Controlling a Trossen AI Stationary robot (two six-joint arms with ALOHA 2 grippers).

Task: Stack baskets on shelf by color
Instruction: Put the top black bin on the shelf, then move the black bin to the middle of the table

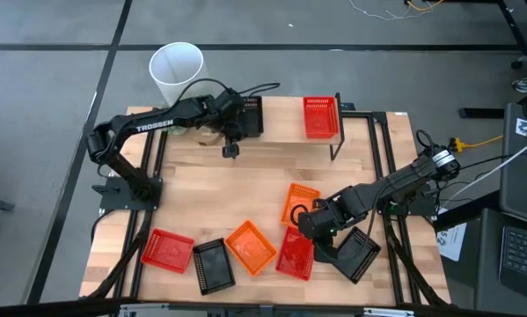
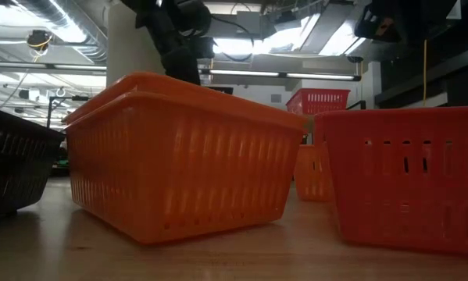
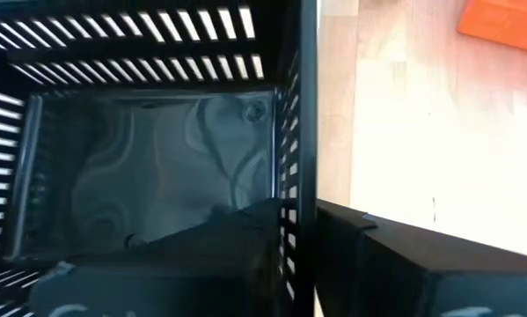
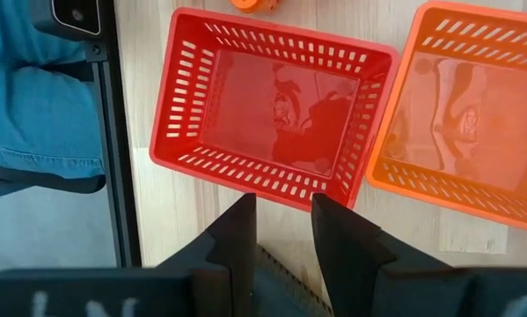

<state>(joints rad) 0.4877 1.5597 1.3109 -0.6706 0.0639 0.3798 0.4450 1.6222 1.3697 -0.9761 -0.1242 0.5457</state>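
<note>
Two up on the shelf [image 1: 281, 132]: a black basket [image 1: 252, 113] at its left end and a red one [image 1: 320, 116] at its right end, well apart, with bare board between. Clamped on the black basket: the left gripper [image 1: 237, 126], one finger inside, the other outside, the slatted side wall pinched between them in the left wrist view. Probably close to letting go, since the basket looks seated on the board.

Down on the table [image 1: 245, 185], near its front edge, a red basket [image 1: 296, 254] lying open side up, long axis running roughly front to back. Flanked by an orange basket [image 1: 250, 246] on the left and a second black basket [image 1: 355, 251] on the right, that one partly under the right arm. Farther left, another red [image 1: 166, 251] and another black [image 1: 212, 264]; just behind, another orange [image 1: 300, 204].

Hovering over the red basket's back right corner: the right gripper [image 1: 309, 225], fingers parted a little and holding nothing. Clearly the nearer arm for this piece.

Seen from the right wrist, the red basket [image 4: 272, 114] just ahead of the fingertips, its near long wall running the same way as the line from one finger to the other. Judged need: a short reach forward and a turn of the wrist, to put one finger each side of that wall.
</note>
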